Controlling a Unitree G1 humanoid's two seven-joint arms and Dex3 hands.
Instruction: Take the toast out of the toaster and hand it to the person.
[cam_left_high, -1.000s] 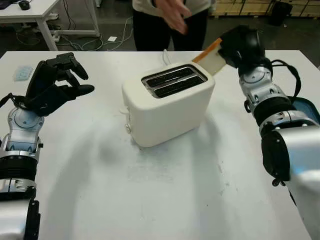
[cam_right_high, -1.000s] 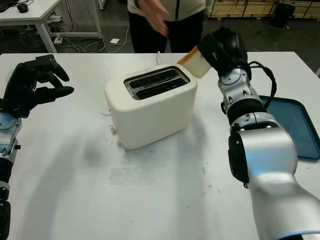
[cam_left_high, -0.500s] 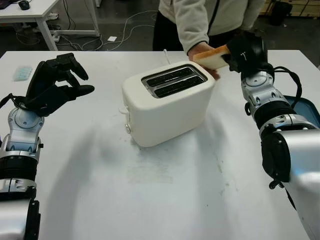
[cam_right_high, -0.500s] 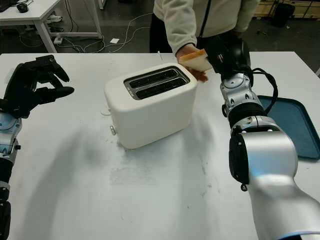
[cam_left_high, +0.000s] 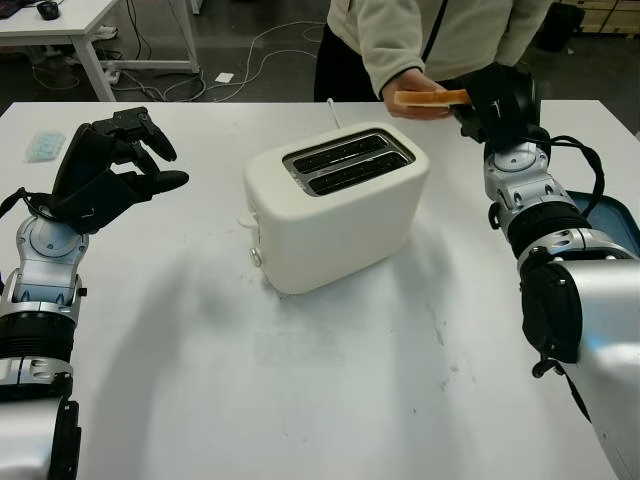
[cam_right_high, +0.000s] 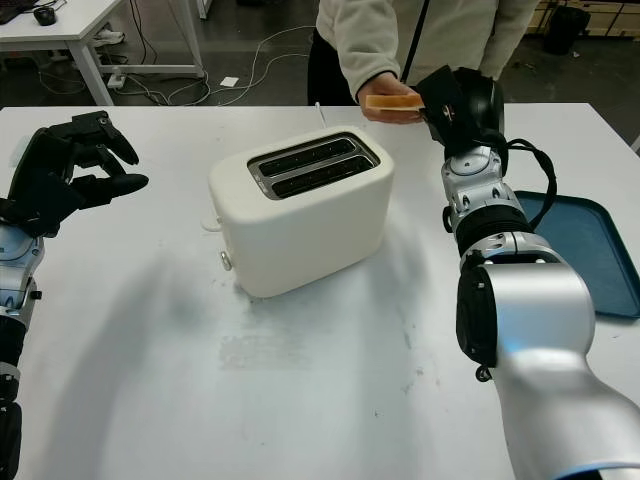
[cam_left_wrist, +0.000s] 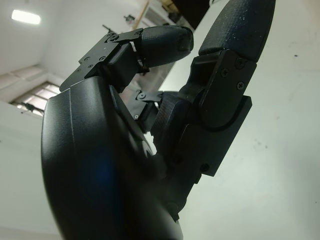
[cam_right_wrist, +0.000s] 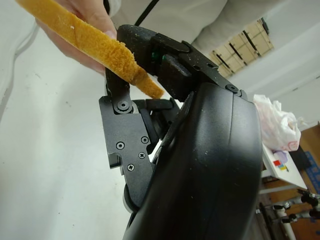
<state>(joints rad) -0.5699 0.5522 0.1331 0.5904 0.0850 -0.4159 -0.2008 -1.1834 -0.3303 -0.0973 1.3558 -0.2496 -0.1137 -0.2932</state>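
The white two-slot toaster (cam_left_high: 335, 205) stands mid-table, both slots showing dark. A slice of toast (cam_left_high: 432, 98) is held level above the table behind the toaster's far right corner. My right hand (cam_left_high: 492, 97) is shut on one end of it, and its fingers (cam_right_wrist: 131, 75) clamp the slice's edge (cam_right_wrist: 95, 42). A person in a light jacket stands at the far side; their hand (cam_left_high: 408, 86) grips the other end of the toast. My left hand (cam_left_high: 110, 165) hovers empty over the table's left side, away from the toaster.
A blue tray (cam_right_high: 590, 250) lies at the table's right edge beside my right arm. A small pale packet (cam_left_high: 45, 147) sits at the far left. The toaster's cord (cam_left_high: 331, 110) runs off the back edge. Bare white tabletop lies in front of the toaster.
My right hand held the toast in nearly the same place and turned it level. The person's hand came in and took hold of it. My left hand stayed put.
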